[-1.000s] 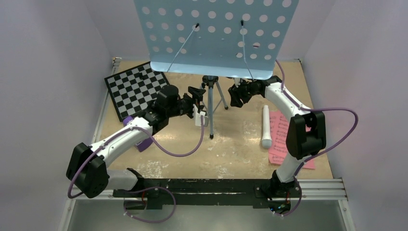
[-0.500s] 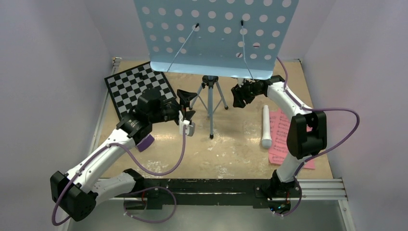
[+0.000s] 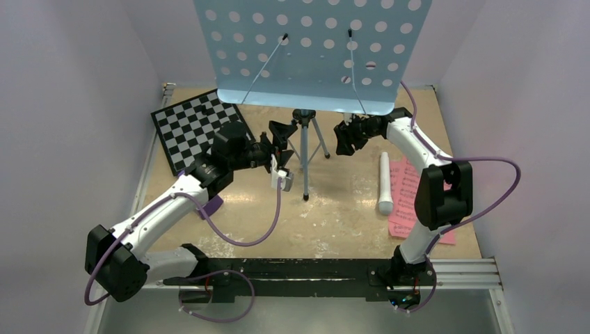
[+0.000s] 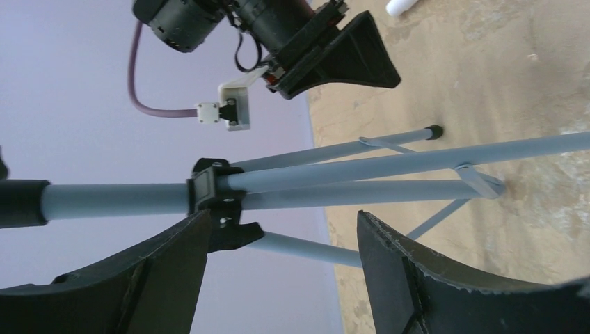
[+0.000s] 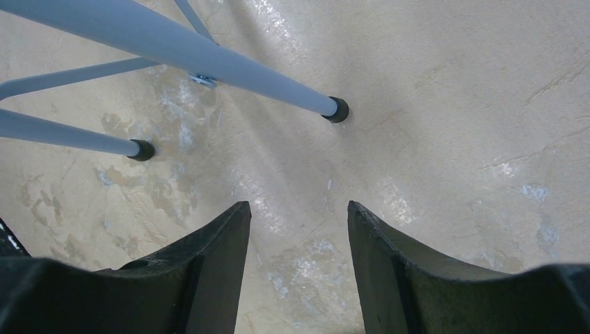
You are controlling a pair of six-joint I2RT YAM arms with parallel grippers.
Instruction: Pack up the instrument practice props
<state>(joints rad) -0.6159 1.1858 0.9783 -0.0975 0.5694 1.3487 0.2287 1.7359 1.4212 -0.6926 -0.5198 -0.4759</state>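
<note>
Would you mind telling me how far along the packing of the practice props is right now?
Done: nothing looks packed. The music stand stands assembled, its tripod legs spread. In hand: the open left gripper is at the tripod's post and the open right gripper is beside it; neither grips anything. Left: the stand itself, plus the white tube, pink pages and purple wedge lying loose on the table.

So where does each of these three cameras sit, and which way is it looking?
Top external: fixed above and behind the arms, looking down on the table; the left arm, right arm and music stand show.
Left wrist: on the left arm, looking sideways past its own fingers at the tripod.
Right wrist: on the right arm, looking down between its own fingers at the table.
Shared: both wrist views show the tripod's legs.
</note>
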